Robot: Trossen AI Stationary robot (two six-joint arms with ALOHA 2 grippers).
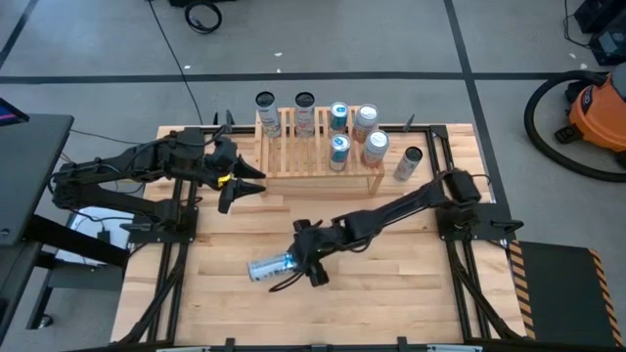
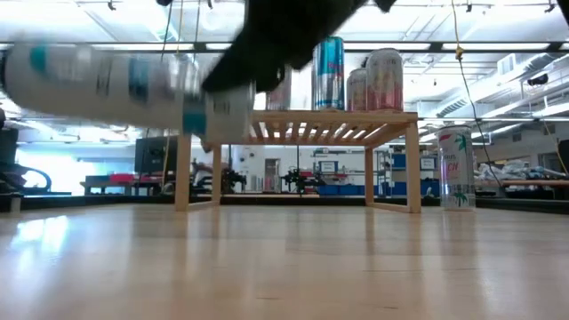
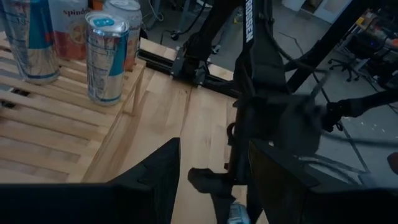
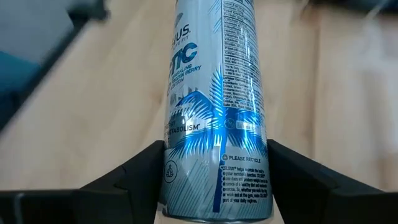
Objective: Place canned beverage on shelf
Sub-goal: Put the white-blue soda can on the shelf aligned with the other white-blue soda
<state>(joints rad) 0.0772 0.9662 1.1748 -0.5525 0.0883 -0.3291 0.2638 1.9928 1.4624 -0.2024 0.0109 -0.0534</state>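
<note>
A silver and blue canned beverage (image 1: 266, 268) lies on its side in the air over the table's near middle, with my right gripper (image 1: 293, 262) shut on it. In the low view the can (image 2: 107, 84) shows well above the tabletop. The shelf (image 1: 313, 158), a low stand of light wood slats, stands at the far middle on its side panels and bears several upright cans. My left gripper (image 1: 240, 186) hangs in the air just left of the shelf. A gap shows between its fingers (image 3: 149, 186), with nothing between them. My right gripper pinches the can's round sides (image 4: 177, 168) between its two fingers, near the end that faces the wrist. The fingers come from the table's right, slanting down, and the can runs on past the fingertips along them. The can is lifted clear of the table, roughly level.
One more can (image 1: 408, 163) stands on the table right of the shelf. Black frame rails (image 1: 171, 264) run along the table's left and right sides. Bare wood lies between the shelf and the near edge. An orange vacuum (image 1: 597, 108) sits on the floor beyond the right edge.
</note>
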